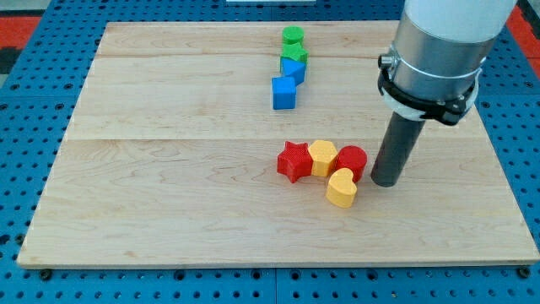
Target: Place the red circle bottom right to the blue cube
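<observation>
The red circle (352, 160) lies right of centre on the wooden board (169, 169), touching a yellow hexagon (322, 157) on its left and a yellow heart (342, 188) below it. A red star (294, 160) sits left of the hexagon. The blue cube (284, 92) stands higher up, near the view's top centre. My tip (386, 181) rests on the board just right of the red circle, very close to it or touching it.
Above the blue cube stand another blue block (294, 70), a green star-like block (296, 56) and a green cylinder (293, 35) in a line. The arm's grey body (439, 51) fills the view's top right. The board's edges border a blue pegboard.
</observation>
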Controlling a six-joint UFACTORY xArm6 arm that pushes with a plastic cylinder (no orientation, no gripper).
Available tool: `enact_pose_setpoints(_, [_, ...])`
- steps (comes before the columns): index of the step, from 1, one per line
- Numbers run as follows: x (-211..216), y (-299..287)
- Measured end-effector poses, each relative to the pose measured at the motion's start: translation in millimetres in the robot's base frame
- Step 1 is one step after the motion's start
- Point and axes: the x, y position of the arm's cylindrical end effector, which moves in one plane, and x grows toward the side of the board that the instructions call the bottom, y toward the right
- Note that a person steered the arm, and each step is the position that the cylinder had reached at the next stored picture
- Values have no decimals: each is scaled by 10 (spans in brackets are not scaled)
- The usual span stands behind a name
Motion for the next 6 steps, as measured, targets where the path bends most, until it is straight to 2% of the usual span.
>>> enact_pose_setpoints(1, [-255,-142])
enact_pose_setpoints(4, [-572,-1105])
enact_pose_setpoints(5, [-594,-1167])
enact_pose_setpoints(6, [-277,-956])
